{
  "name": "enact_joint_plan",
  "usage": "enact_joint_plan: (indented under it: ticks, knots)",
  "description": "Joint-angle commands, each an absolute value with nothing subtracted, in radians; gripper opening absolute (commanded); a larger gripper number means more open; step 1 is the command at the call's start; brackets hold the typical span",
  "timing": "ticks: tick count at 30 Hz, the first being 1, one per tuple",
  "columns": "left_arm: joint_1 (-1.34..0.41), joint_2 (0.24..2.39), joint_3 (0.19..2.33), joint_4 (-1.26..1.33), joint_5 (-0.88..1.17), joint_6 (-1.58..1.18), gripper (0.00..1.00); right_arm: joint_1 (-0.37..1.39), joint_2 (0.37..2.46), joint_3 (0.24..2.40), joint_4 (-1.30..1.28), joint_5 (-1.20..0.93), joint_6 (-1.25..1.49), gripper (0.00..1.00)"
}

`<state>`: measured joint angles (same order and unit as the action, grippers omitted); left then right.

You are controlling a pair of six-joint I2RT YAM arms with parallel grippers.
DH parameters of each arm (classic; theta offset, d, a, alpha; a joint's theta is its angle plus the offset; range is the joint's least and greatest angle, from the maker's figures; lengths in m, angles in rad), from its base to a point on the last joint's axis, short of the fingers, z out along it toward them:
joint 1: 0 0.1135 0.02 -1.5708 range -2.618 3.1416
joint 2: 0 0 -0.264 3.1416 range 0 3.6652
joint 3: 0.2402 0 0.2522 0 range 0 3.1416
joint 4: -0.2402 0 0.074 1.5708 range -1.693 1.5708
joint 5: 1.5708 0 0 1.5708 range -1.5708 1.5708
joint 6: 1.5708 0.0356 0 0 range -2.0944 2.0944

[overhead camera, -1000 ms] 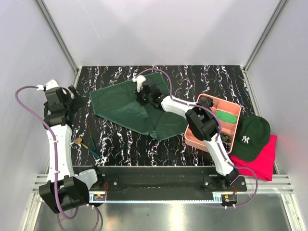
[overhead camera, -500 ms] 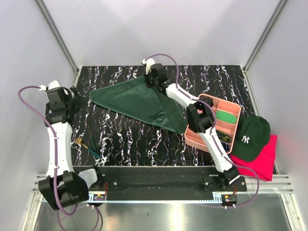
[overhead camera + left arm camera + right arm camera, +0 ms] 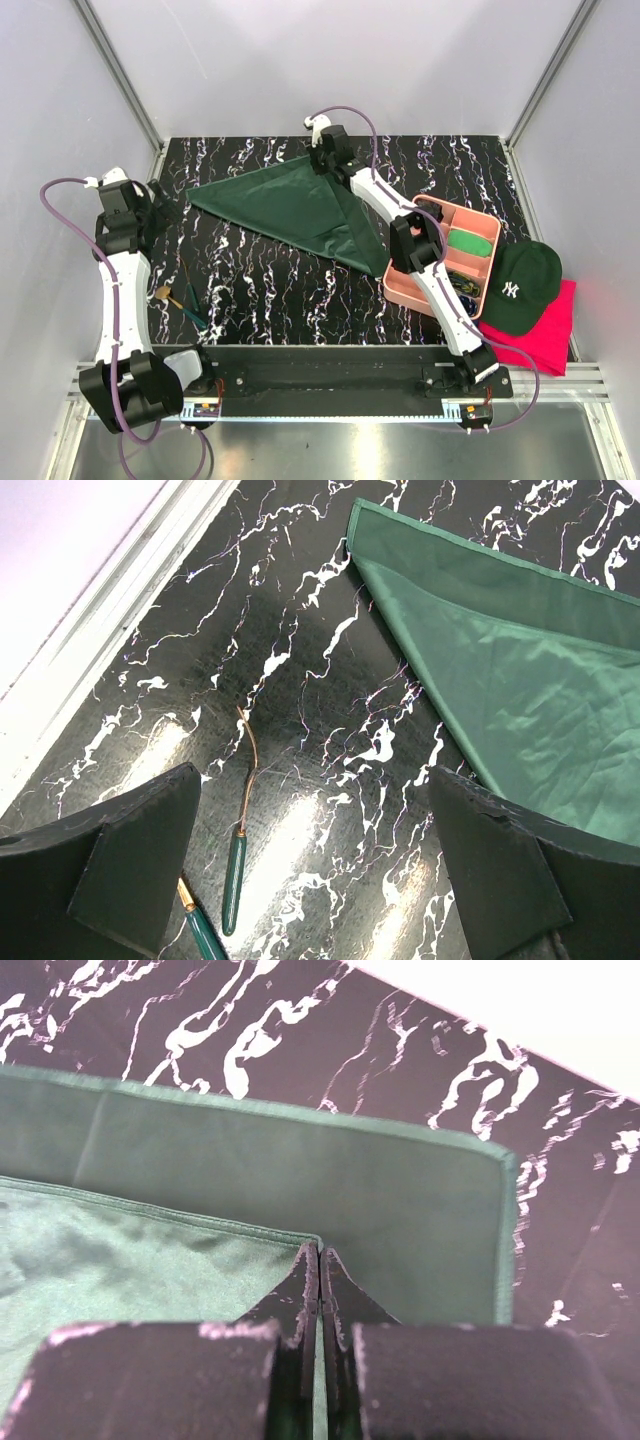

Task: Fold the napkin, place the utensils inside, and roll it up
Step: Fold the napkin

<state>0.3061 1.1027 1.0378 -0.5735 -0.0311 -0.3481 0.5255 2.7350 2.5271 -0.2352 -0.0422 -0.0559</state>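
The dark green napkin lies folded into a triangle on the black marble table. My right gripper is at its far corner, shut on the upper layer's corner, which lies a little short of the lower layer's corner. My left gripper hovers open beyond the napkin's left tip, nothing between its fingers. The utensils lie near the left arm; two green-handled pieces show by the left finger in the left wrist view.
A pink tray with a bright green swatch stands at the right, under the right arm. A dark green cap rests on a pink-red cloth beyond it. The wall rail runs close on the left.
My right gripper has carried the napkin's corner toward the far edge, drawing the cloth flat into a triangle. The left arm has barely moved and stays open.
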Motion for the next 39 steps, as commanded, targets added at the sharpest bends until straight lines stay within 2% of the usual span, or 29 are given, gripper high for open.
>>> enact_joint_plan:
  ticks: [1,12,27,28,29,33,36,39]
  knots:
    - [0.310,1.112,1.039,-0.526,-0.006,-0.351,0.99,0.497,2.744,2.611,-0.227,-0.015,-0.068,0.00]
    - [0.310,1.115,1.039,-0.523,-0.006,-0.353,0.99,0.466,2.790,2.726,-0.216,-0.006,-0.060,0.00]
    - [0.308,1.123,1.042,-0.526,-0.005,-0.353,0.99,0.453,2.830,2.724,-0.164,-0.028,-0.067,0.00]
    - [0.311,1.124,1.040,-0.525,-0.006,-0.356,0.99,0.453,2.823,2.718,-0.163,-0.031,-0.067,0.05]
    - [0.310,1.126,1.040,-0.525,0.021,-0.357,0.99,0.454,2.813,2.698,-0.163,-0.035,-0.069,0.21]
    - [0.310,1.144,1.037,-0.519,0.063,-0.362,0.99,0.453,2.708,2.628,-0.163,-0.075,-0.071,0.70]
    - [0.308,1.166,1.019,-0.500,0.103,-0.376,0.99,0.454,2.596,2.541,-0.169,-0.104,-0.063,0.81]
    - [0.307,1.203,1.005,-0.486,0.144,-0.406,0.99,0.456,2.469,2.416,-0.170,-0.132,-0.035,0.84]
